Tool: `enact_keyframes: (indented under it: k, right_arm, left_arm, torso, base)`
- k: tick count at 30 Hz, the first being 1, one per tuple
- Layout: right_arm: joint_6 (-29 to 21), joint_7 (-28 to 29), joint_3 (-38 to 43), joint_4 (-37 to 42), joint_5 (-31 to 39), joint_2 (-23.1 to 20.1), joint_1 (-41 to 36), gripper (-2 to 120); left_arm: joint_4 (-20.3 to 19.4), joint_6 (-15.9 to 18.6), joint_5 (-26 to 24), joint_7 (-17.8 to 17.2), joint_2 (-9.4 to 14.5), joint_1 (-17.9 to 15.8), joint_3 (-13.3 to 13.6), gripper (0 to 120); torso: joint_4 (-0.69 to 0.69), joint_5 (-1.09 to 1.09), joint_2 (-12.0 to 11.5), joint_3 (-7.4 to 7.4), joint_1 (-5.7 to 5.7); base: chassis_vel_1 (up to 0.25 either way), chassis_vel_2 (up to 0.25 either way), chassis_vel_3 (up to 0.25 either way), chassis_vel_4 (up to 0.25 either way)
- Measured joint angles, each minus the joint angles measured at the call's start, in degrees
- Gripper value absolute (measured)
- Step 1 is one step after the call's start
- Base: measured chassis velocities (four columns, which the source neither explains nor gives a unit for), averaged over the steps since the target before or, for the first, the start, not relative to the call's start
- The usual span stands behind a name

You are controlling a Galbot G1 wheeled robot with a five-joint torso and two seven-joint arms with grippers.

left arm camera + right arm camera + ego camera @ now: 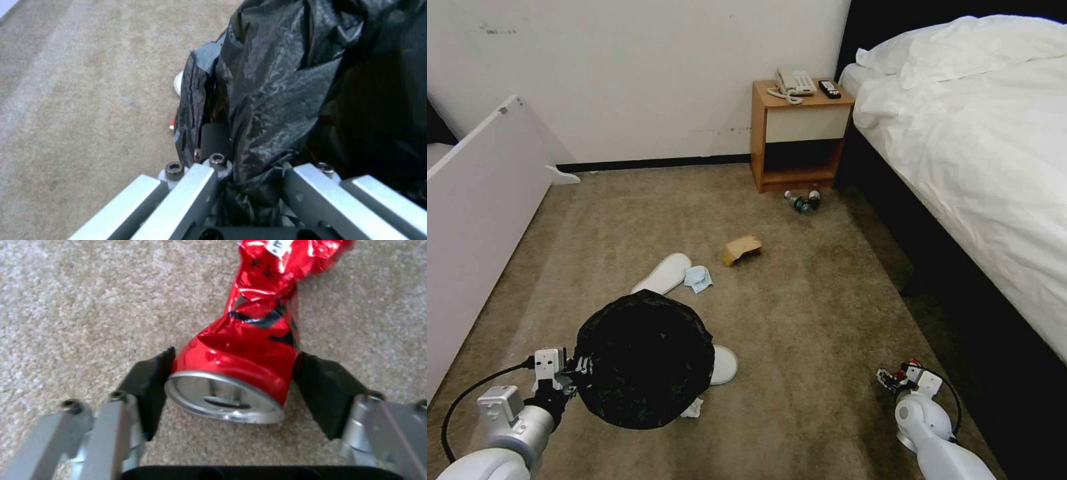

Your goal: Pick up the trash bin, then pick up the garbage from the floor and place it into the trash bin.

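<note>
Can between right end effector pads

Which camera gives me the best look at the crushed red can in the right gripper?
The right wrist view: the crushed red can sits close up between the right gripper pads, its silver end facing the camera. The head view shows just a red speck at that gripper.
</note>
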Motion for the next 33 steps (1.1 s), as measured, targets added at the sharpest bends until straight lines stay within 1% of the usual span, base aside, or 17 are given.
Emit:
enact_keyframes:
  k: [1, 2, 4, 5, 21, 24, 25, 28, 30, 31, 33]
  right_arm:
    - [0.2, -0.11, 0.15, -0.08, -0.11, 0.12, -0.03, 61]
    - [0.42, -0.3, 0.4, -0.16, -0.26, 0.29, -0.03, 55]
    - [0.48, -0.32, 0.45, -0.16, -0.29, 0.32, -0.03, 54]
    - [0.8, -0.41, 0.63, -0.17, -0.52, 0.38, -0.03, 50]
    - [2.16, -1.33, 0.89, -0.27, -1.42, 0.54, 0.44, 49]
    - [2.35, -1.08, 1.03, 1.6, -1.47, -0.04, -0.26, 49]
    - [2.37, -0.53, 1.09, 3.83, -1.18, -1.02, -1.51, 49]
    - [2.37, 0.02, 1.09, 5.99, -0.88, -2.05, -2.81, 49]
    - [2.36, 0.78, 1.19, 10.2, -0.59, -4.44, -5.65, 49]
    - [2.36, 0.78, 1.19, 10.2, -0.59, -4.44, -5.65, 49]
    - [2.32, 1.33, 1.57, 14.88, -0.38, -6.83, -8.54, 49]
  left_arm:
    - [0.0, -0.01, 0.02, 0.01, -0.06, 0.0, 0.0, 1]
    - [0.0, -0.03, 0.05, 0.06, -0.13, 0.04, 0.0, 1]
    - [0.01, -0.05, 0.06, 0.08, -0.14, 0.06, 0.0, 1]
    - [0.03, -0.17, 0.19, 0.21, -0.23, 0.16, -0.03, 1]
    - [0.37, -0.48, 0.8, 0.52, -0.83, 0.41, 0.04, 1]
    - [0.36, -0.48, 0.82, 0.48, -0.76, 0.33, 0.09, 1]
    - [0.32, -0.44, 0.98, 0.35, -0.54, 0.26, 0.27, 1]
    - [0.32, -0.29, 1.01, 0.15, -0.29, 0.17, 0.45, 1]
    - [0.25, 0.27, 0.57, -0.47, 0.16, -0.01, 0.75, 1]
    - [0.25, 0.27, 0.57, -0.47, 0.16, -0.01, 0.75, 1]
    - [0.04, 0.75, -0.1, -0.92, 0.71, -0.16, 0.97, 1]
  torso:
    - [0.0, -0.01, 0.0, 0.0, 0.0]
    - [0.0, -0.01, 0.0, 0.0, 0.0]
    - [0.0, 0.0, 0.0, 0.0, 0.0]
    - [0.0, 0.0, 0.0, 0.0, 0.0]
    - [0.0, 0.01, 0.0, 0.0, -0.01]
    - [0.01, 0.01, 0.0, 0.0, 0.0]
    - [0.01, 0.01, 0.0, 0.0, -0.01]
    - [0.0, 0.01, 0.0, 0.0, 0.0]
    - [-0.01, 0.0, 0.0, 0.0, 0.0]
    - [-0.01, 0.0, 0.0, 0.0, 0.0]
    - [-0.01, 0.02, 0.0, 0.0, -0.01]
  base:
    - [0.0, 0.0, 0.0, 0.0]
    - [0.0, 0.0, 0.0, 0.0]
    - [0.0, 0.0, 0.0, 0.0]
    - [0.0, 0.0, 0.0, 0.0]
    - [0.0, 0.0, 0.0, 0.0]
    - [0.0, 0.0, 0.0, 0.0]
    - [0.0, 0.0, 0.0, 0.0]
    - [0.0, 0.0, 0.0, 0.0]
    - [0.0, 0.0, 0.0, 0.0]
    - [0.0, 0.0, 0.0, 0.0]
    - [0.0, 0.0, 0.0, 0.0]
